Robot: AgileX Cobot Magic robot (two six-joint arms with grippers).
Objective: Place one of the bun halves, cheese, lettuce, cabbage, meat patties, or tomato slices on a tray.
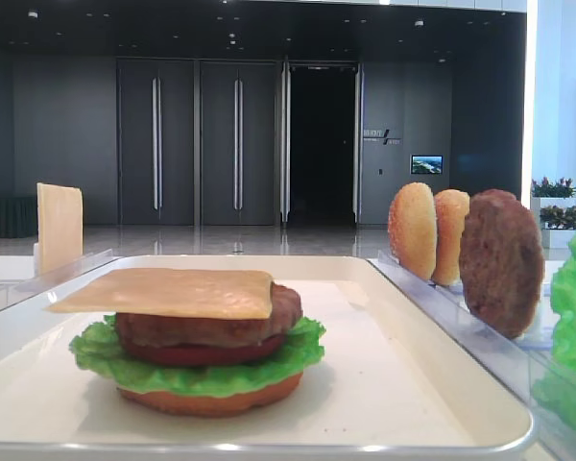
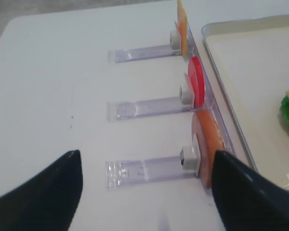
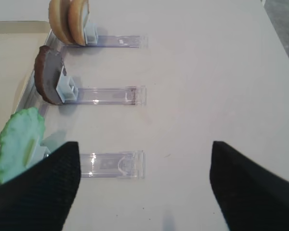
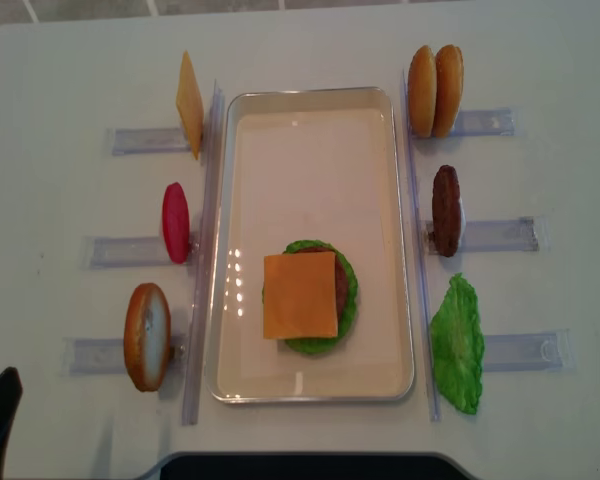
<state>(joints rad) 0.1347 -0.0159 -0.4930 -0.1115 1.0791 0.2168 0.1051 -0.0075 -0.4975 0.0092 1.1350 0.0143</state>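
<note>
Exterior high view: I see a white table (image 4: 310, 45), dark doors (image 1: 197, 144) behind | tray (image 4: 310, 100) centred, cheese (image 4: 300, 295) topping its stack | left gripper (image 2: 147, 192) high over table, jaws apart | right gripper (image 3: 144, 187) likewise spread, empty.

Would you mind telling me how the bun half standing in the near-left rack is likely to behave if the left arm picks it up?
The bun half stands on edge against its clear rack, so it looks stiff rather than floppy. Its round outline suggests it may roll if released on edge. The domed, grainy crust probably gives fair grip, though a grip on the curve could slip.
</note>
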